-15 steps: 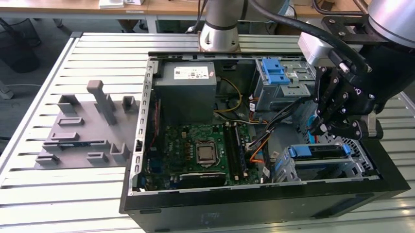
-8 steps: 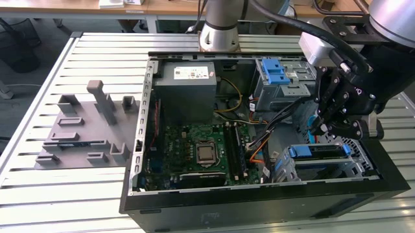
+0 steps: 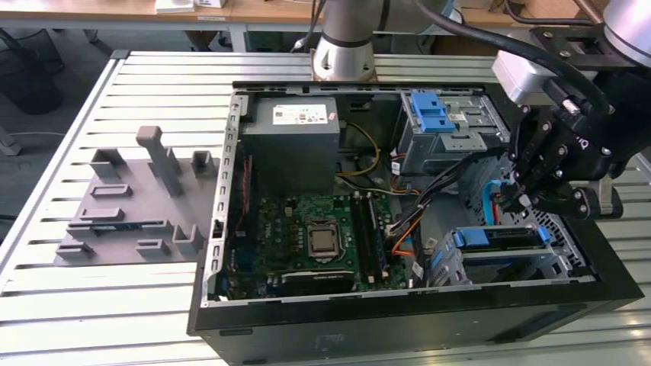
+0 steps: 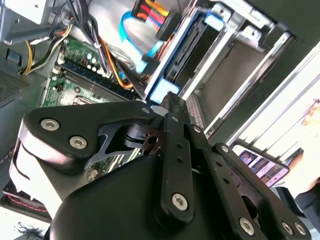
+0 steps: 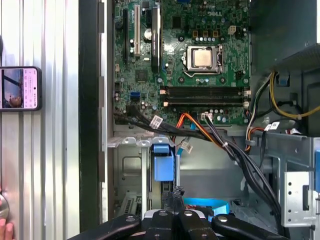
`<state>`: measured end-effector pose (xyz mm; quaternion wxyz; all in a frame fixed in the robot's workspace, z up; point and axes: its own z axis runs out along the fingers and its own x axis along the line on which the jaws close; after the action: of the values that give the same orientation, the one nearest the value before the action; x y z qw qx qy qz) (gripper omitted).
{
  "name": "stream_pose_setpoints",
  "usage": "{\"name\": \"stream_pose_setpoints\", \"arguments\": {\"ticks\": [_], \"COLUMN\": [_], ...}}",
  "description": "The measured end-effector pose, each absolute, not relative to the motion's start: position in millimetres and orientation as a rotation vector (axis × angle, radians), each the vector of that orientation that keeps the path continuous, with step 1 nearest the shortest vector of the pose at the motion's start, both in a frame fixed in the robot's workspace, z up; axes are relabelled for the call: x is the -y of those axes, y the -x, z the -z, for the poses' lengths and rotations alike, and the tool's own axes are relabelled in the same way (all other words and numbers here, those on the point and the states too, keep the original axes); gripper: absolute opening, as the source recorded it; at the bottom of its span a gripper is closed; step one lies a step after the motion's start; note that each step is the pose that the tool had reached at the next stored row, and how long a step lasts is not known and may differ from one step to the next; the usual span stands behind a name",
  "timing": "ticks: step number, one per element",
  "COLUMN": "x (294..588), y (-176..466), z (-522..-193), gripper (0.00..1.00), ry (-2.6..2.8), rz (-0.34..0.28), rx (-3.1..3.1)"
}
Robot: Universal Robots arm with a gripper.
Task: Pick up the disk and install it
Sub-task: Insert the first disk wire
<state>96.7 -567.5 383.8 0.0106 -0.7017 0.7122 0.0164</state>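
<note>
The disk [image 3: 495, 238] stands on edge in a silver bay at the front corner of the open computer case, on the exterior view's right, its blue carrier frame uppermost. In the second wrist view the disk [image 4: 187, 50] is a dark slab with a blue edge inside that bay. In the first wrist view its blue carrier end [image 5: 163, 167] shows. My black gripper [image 3: 519, 204] hangs just above and behind the bay, over loose cables. Its fingers look shut, with nothing seen between them, in both wrist views [image 4: 170, 97] [image 5: 175, 192].
The case holds a green motherboard [image 3: 315, 229], a grey power-supply box [image 3: 293, 126], a silver cage with a blue latch [image 3: 437, 122] and orange and black cables [image 5: 220, 145]. A grey fixture [image 3: 133, 206] stands on the slatted table. A phone [image 5: 20, 88] lies beside the case.
</note>
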Motion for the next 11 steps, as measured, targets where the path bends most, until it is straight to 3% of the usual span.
{"name": "stream_pose_setpoints", "arguments": {"ticks": [11], "x": [567], "y": [-118], "z": [-384], "gripper": [0.11], "ry": [2.190], "rz": [-0.051], "rx": [-2.223]}}
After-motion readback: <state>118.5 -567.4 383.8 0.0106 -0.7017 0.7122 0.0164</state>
